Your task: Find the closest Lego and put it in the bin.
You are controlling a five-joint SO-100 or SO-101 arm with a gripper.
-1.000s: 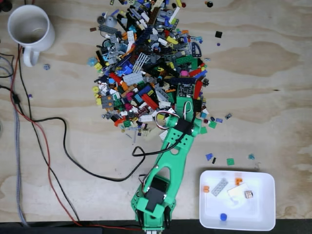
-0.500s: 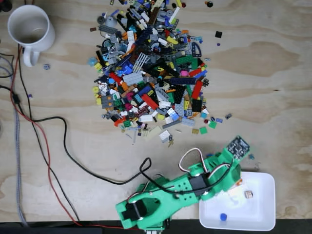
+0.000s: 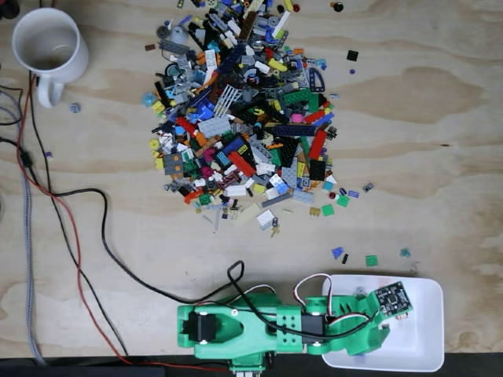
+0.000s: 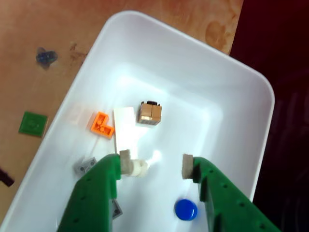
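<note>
In the fixed view, going left to right from the shallow white rectangular plastic bin (image 3: pixel 424 345): far up-left of it we see a white round ceramic mug (image 3: pixel 49 49), with black and red cables (image 3: pixel 75 236) running down the wood below it. Up and left of the bin, nearer the middle, lies a big heap of mixed coloured plastic bricks (image 3: pixel 244 118). The green printed arm (image 3: pixel 267 328) lies flat just left of the bin, its head reaching over the bin's left half with a small black circuit board (image 3: pixel 391 297) on top of it; that is part of the arm. A few loose bits, one a green square tile (image 3: pixel 371 260), sit just above the bin.

The wrist view looks straight into the bin (image 4: pixel 231 77), which the fixed view hides under the arm. Left to right inside it: a small grey piece (image 4: pixel 85 166), an orange L-shaped brick (image 4: pixel 101 124), a flat white plate (image 4: pixel 126 128), a tan-brown cube (image 4: pixel 150 113), a blue round stud (image 4: pixel 186 210). The green two-finger gripper (image 4: pixel 153 166) hangs over the bin floor, jaws a little apart with nothing between them.

The surface is pale plywood (image 3: pixel 440 118) with visible grain; dark floor shows right of the bin in the wrist view.
</note>
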